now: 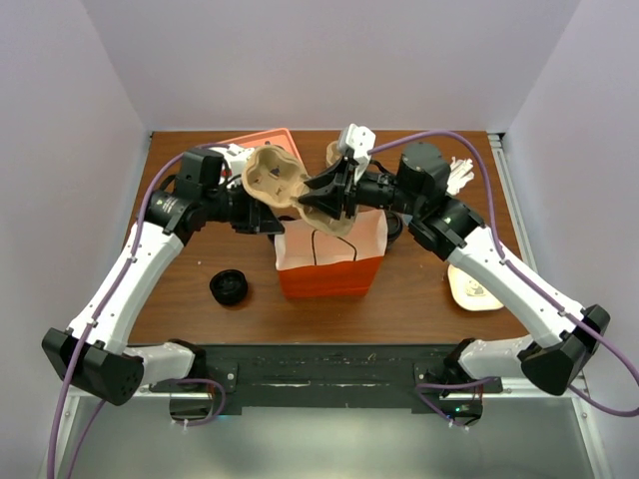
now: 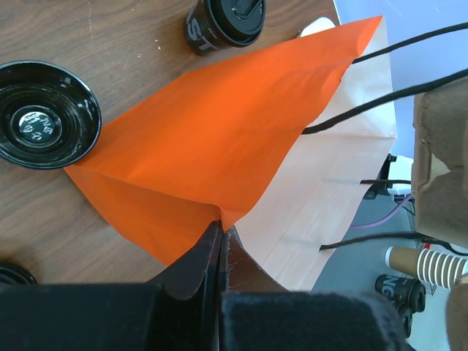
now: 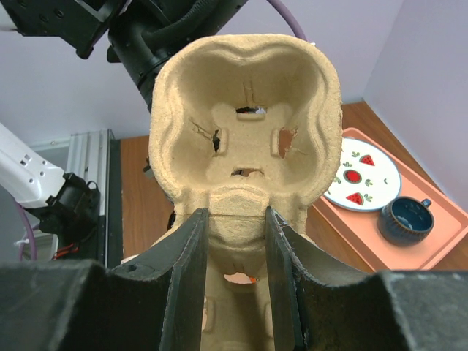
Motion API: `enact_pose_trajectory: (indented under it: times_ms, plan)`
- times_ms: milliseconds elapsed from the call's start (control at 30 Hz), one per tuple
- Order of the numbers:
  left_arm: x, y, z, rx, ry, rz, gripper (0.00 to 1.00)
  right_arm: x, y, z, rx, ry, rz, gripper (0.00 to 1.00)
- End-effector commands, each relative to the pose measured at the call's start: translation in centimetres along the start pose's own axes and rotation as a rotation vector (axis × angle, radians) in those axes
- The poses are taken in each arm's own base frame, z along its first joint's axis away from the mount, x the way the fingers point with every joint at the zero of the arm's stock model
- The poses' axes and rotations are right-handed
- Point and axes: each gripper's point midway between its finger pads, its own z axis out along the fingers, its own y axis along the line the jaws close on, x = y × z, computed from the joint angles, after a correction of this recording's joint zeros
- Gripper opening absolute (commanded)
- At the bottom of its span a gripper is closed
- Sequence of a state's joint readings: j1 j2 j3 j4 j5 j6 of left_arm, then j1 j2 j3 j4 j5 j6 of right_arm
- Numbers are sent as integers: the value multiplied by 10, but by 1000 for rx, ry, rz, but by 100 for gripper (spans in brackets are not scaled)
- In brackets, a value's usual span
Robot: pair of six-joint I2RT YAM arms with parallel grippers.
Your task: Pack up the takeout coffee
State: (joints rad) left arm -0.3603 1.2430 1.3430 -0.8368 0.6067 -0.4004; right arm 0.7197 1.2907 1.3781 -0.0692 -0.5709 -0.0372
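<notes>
**A:** Where is the coffee cup [image 2: 223, 22]?

**B:** It stands on the table [image 2: 110, 44], apparently upright with its black lid on, just past the far side of the paper bag [image 2: 212, 139]. Neither arm is touching it. Only the left wrist view shows it clearly.

**A:** And the two grippers?

**B:** The left gripper [image 2: 219, 228] is pinched fully closed, with the bag's paper edge running into its tips. It looks to be holding the bag's rim. The right gripper [image 3: 235, 216] is clamped on a ridge of the cup carrier [image 3: 245, 153], which it holds up above the bag's mouth.

**A:** How would the cup handle?

**B:** It is probably light if empty. If it is full, it will be bottom-heavy and likely to slosh. The paper wall is thin and gives under pressure, so a hard squeeze could dent it or pop the lid off. The plastic lid looks glossy and probably slippery, and it only presses on, so it is a poor place to lift from.

**A:** So where should it be gripped?

**B:** Across the body, just under the lid's rim, where the rolled lip stiffens the paper. The fingers should come in level and the cup should stay upright all the way.

**A:** Is anything nearby in the way?

**B:** A black round piece [image 2: 44, 113] lies on the table on the bag's other side, well apart from the cup.
</notes>
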Motion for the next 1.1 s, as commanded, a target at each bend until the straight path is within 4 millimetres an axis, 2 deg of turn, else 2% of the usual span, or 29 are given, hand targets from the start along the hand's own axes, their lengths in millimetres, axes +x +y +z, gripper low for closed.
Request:
enact_pose_trajectory:
  times_ms: [0,33,267,533,600,900,1000,1067]
  plan:
    - [-3,-12,-7,55,-33,61,0,-27,-6,3,27,-75,-38,13]
    - [-2,-12,-7,53,-32,61,0,-32,-10,3,46,-96,-49,13]
    - [-1,-8,-8,29,-37,64,0,-39,-15,1,87,-118,-40,13]
    - [-1,-5,-9,13,-49,72,0,-35,-24,4,121,-102,-29,13]
    - [0,-4,-8,11,-47,72,0,-39,-27,4,137,-108,-30,13]
    - [-5,-6,-9,18,-66,83,0,-33,-44,7,210,-92,-32,13]
    - [-7,-7,-8,19,-70,81,0,-25,-39,5,192,-74,-43,13]
    - [-8,-7,-8,21,-72,67,0,-11,-31,3,153,-45,-57,13]
